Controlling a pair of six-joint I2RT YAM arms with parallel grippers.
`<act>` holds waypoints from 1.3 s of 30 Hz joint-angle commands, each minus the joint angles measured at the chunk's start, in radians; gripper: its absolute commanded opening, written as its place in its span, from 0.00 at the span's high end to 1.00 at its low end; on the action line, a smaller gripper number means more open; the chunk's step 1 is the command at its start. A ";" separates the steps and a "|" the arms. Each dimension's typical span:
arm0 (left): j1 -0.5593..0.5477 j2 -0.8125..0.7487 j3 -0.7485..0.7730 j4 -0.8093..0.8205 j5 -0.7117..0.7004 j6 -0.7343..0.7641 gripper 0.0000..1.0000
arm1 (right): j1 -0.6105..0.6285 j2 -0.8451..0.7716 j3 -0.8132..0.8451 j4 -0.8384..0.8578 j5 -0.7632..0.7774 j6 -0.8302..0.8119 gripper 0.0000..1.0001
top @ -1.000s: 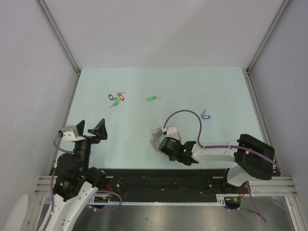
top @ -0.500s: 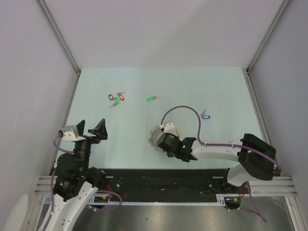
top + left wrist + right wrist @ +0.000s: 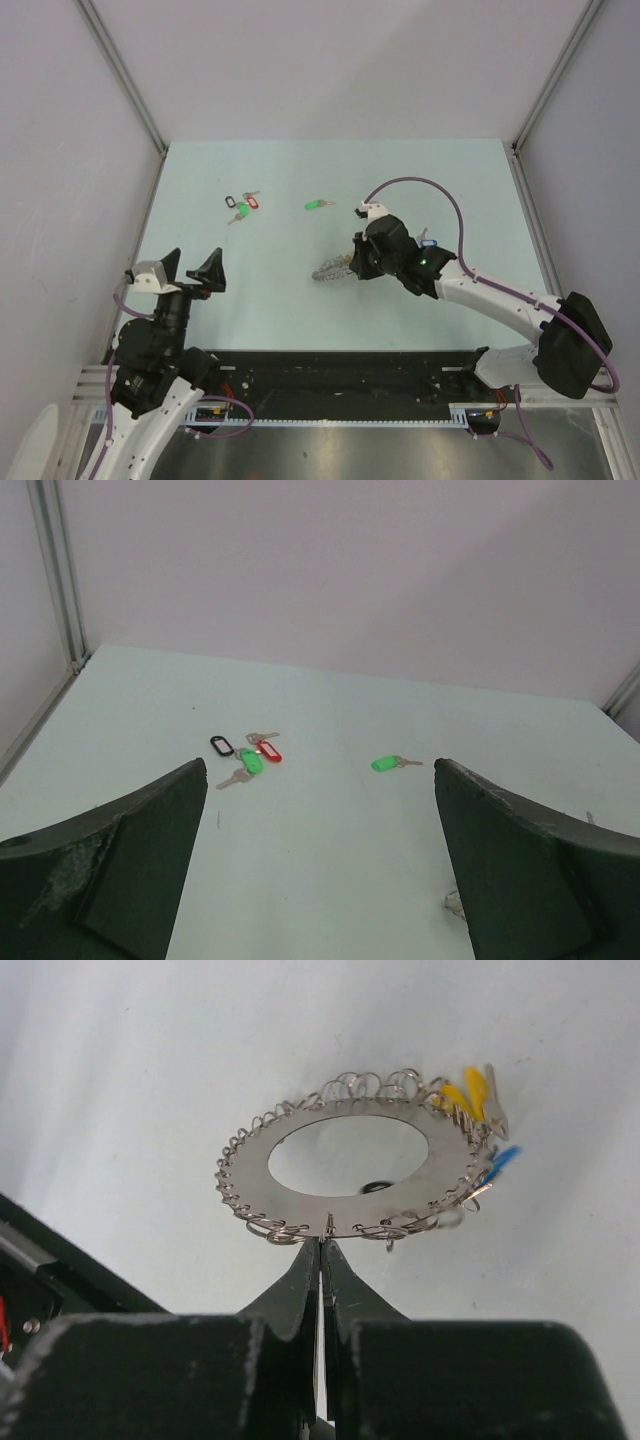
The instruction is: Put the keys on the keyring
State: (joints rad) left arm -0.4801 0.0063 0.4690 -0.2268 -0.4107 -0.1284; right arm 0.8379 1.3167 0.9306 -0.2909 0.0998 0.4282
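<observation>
My right gripper [image 3: 352, 266] [image 3: 321, 1245] is shut on the near rim of the keyring [image 3: 330, 270] [image 3: 250, 1172], a flat grey ring edged with wire loops, holding it out above the table. Small yellow tabs [image 3: 464, 1094] and a blue one [image 3: 503, 1158] hang on its far right edge. The green-tagged key [image 3: 316, 205] [image 3: 385, 764] lies flat further back. The blue-tagged key [image 3: 429, 241] lies just behind my right arm, partly hidden. At the near left my left gripper [image 3: 190, 272] [image 3: 320, 765] stands open and empty, well away from both.
A bunch of keys with black, red and green tags [image 3: 243, 205] [image 3: 246, 755] lies at the back left. Grey walls with metal posts close in the table on three sides. A purple cable [image 3: 420, 185] arcs over my right arm.
My right gripper closed on the keyring, then swung it up and slightly back. The left arm stayed still.
</observation>
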 commanded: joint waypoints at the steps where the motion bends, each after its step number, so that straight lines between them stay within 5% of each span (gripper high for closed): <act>1: -0.002 0.018 0.002 0.026 0.122 0.041 0.00 | -0.028 0.003 0.036 0.045 -0.181 -0.037 1.00; 12: -0.003 0.388 0.091 0.063 0.715 0.114 0.00 | -0.075 -0.050 0.096 0.002 -0.447 -0.369 1.00; 21: -0.003 0.711 0.287 0.041 0.828 0.161 0.00 | -0.143 -0.057 0.174 0.032 -0.623 -0.690 1.00; 29: -0.003 0.808 0.295 0.158 0.938 0.190 0.02 | -0.160 -0.014 0.172 0.099 -0.759 -0.838 1.00; 39: -0.003 0.928 0.287 0.300 1.099 0.243 0.10 | -0.161 -0.062 -0.018 0.499 -0.894 -0.893 1.00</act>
State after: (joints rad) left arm -0.4805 0.9058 0.7345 -0.0288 0.5674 0.0547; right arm 0.6842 1.3064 0.9691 -0.0628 -0.6853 -0.4290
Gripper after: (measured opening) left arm 0.890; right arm 0.009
